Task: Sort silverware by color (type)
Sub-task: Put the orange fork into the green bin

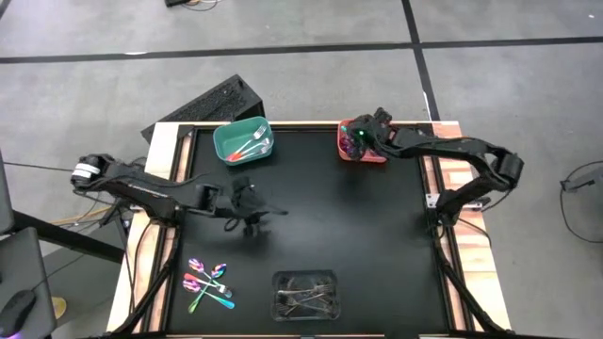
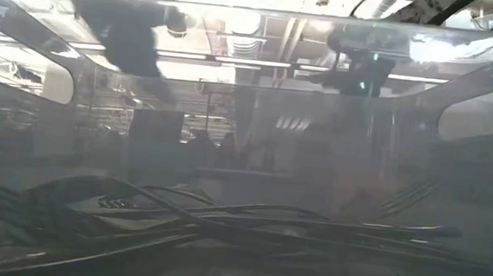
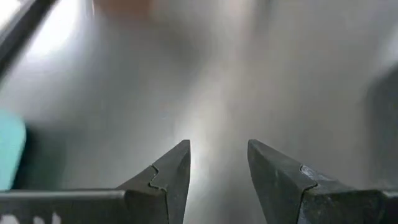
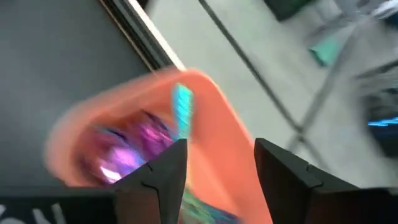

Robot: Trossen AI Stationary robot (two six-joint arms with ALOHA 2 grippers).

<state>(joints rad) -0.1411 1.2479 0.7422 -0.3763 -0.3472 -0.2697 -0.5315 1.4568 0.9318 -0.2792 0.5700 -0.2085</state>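
Silverware: small iridescent rainbow-headed forks and spoons (image 1: pixel 208 284) lie loose at the near-left of the black surface (image 1: pixel 320 207); more sit in the teal plastic bin (image 1: pixel 243 141) at the far edge and in the orange-red plastic bin (image 1: pixel 363 143) at far right. No readable writing. Right end effector (image 1: pixel 358 139) hovers over the orange-red bin (image 4: pixel 217 124), arm stretched in from the right edge, fingers apart, gripping nothing; a teal-handled piece (image 4: pixel 182 106) sits in the bin. Left end effector (image 1: pixel 251 200) is mid-left over bare surface, fingers (image 3: pixel 171 177) apart, empty. Clear plastic tray (image 1: pixel 306 296) of grey cutlery at near edge; centre is open.
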